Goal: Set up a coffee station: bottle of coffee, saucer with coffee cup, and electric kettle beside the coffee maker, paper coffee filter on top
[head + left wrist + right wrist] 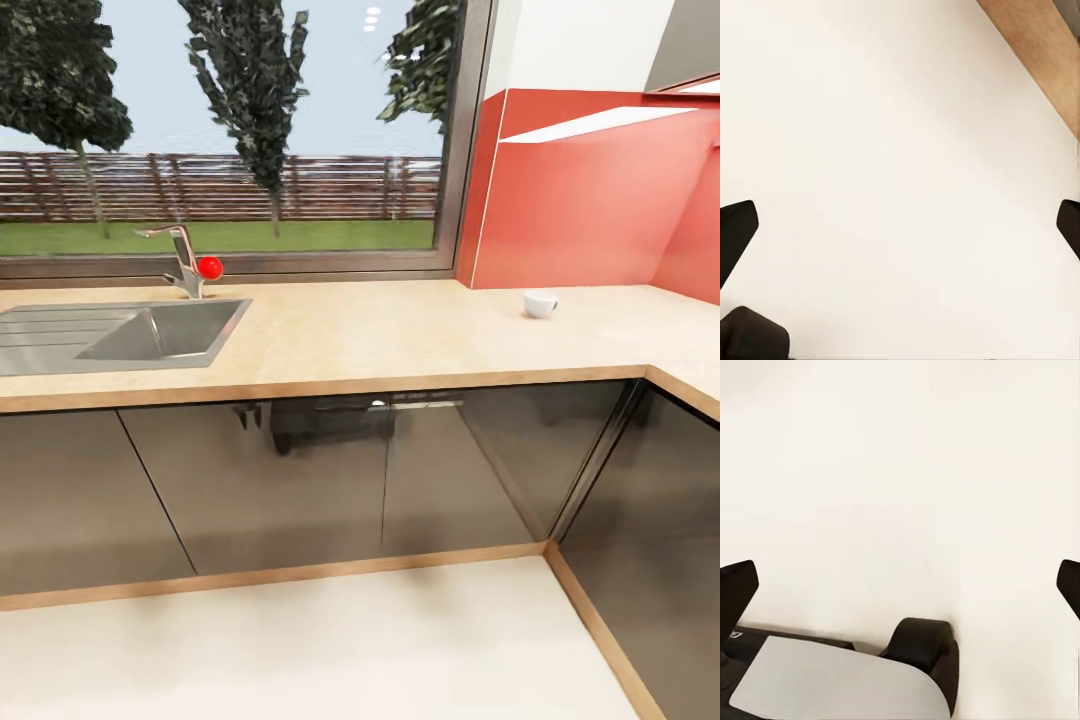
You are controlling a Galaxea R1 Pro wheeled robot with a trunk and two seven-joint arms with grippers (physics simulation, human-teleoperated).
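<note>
The light-wood countertop (400, 340) runs across the head view above grey glossy cabinet fronts (330, 480) and turns a corner at the right. A small white coffee cup (540, 303) stands alone on it toward the back right, near the red wall. The coffee maker, bottle of coffee, paper filter, saucer and electric kettle are out of view. My left gripper (904, 225) hangs open over the pale floor, its dark fingertips (736, 229) at the frame's sides. My right gripper (904, 585) is open too, nothing between its fingertips (736, 585), above the floor and part of the robot's base (840, 679).
A steel sink (120, 335) with a tap and red knob (209, 267) sits in the counter at left under a wide window. Red splashback panels (580, 200) rise at the back right. A wooden plinth strip (1035, 52) edges the floor (300, 650) below the cabinets.
</note>
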